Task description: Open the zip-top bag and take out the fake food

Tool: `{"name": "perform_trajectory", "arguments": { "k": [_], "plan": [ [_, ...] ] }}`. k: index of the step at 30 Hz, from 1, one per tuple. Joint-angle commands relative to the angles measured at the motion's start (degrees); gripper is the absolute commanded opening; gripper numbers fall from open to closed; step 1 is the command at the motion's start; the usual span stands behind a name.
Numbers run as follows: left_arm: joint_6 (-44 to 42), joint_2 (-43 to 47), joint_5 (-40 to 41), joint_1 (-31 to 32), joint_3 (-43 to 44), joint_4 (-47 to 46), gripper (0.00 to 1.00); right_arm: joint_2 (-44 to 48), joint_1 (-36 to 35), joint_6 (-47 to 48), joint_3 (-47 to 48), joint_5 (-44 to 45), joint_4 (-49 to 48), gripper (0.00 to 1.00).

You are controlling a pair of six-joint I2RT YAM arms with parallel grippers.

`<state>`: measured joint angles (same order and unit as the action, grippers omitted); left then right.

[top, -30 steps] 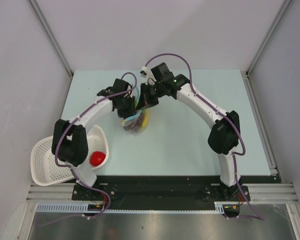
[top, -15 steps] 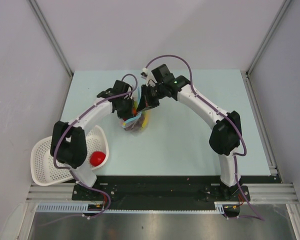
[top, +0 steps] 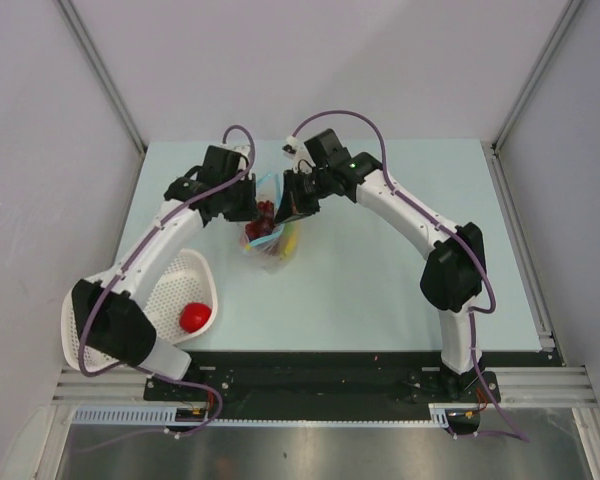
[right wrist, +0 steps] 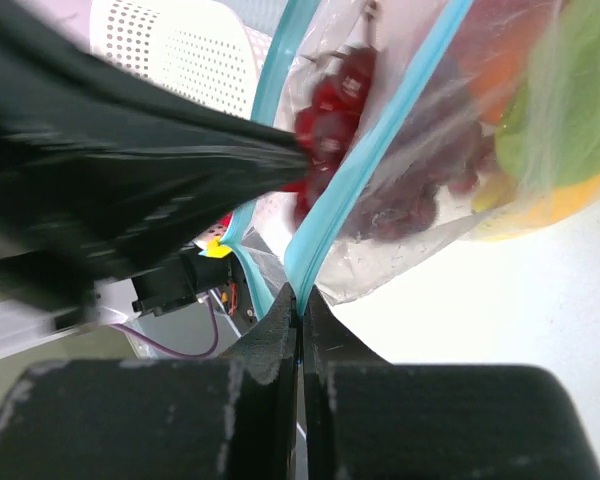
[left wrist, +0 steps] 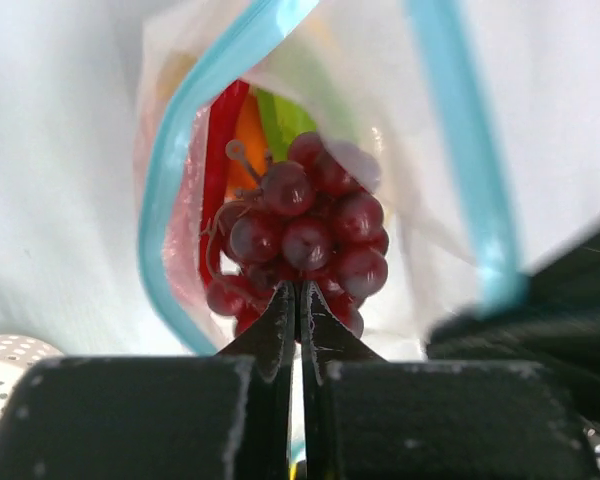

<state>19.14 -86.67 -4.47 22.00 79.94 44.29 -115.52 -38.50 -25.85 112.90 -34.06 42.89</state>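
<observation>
From above, the left tool and right tool face each other over the worktop, with the zip-top bag between and just below their tips. The grape bunch shows at the bag's mouth, beside the left tool. Closer to the robot than the left tool, a white mesh basket holds the red round piece.

On the left wrist camera, the left tool has its fingertips pressed together, nipping the near edge of the grape bunch. Beyond it the bag's zip strip gapes open around an orange piece and a green piece.

On the right wrist camera, the right tool is closed on the zip strip. Ahead of it, the left tool's dark finger meets the grape bunch, and a yellow piece lies inside the bag.
</observation>
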Motion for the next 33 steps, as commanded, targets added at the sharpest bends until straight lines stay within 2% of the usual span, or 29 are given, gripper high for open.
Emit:
{"name": "perform_trajectory", "arguments": {
  "k": [1,9,13,17,21,24,30,33],
  "plan": [
    [1.9,6.2,3.1,0.3,5.3,-0.3,0.00,2.8,0.3,0.6,-0.2,-0.5,-1.3,0.00],
    [4.0,15.2,9.0,0.3,5.6,-1.9,0.00,2.5,0.5,0.9,-0.8,-0.7,-1.4,0.00],
    [5.0,20.6,15.6,0.3,5.5,0.7,0.00,2.2,0.6,1.2,-0.9,-0.9,-1.3,0.00],
    [6.1,26.0,26.8,0.3,2.4,3.4,0.00,2.1,0.5,1.5,-0.8,-1.4,-1.2,0.00],
    [9.9,29.5,36.6,0.0,-4.4,7.9,0.00,2.0,0.6,1.7,-0.7,-1.6,-1.1,0.00],
    [13.0,31.1,39.8,-0.6,-9.6,10.5,0.00,2.0,0.6,1.8,-0.7,-1.7,-1.1,0.00],
    [16.7,33.8,42.0,-3.3,-21.7,8.8,0.00,2.2,0.5,1.9,-1.2,-1.9,-1.1,0.00],
    [16.9,33.3,40.2,-6.2,-26.9,6.9,0.00,2.2,0.4,1.9,-1.2,-1.6,-1.1,0.00]
  ]
}}
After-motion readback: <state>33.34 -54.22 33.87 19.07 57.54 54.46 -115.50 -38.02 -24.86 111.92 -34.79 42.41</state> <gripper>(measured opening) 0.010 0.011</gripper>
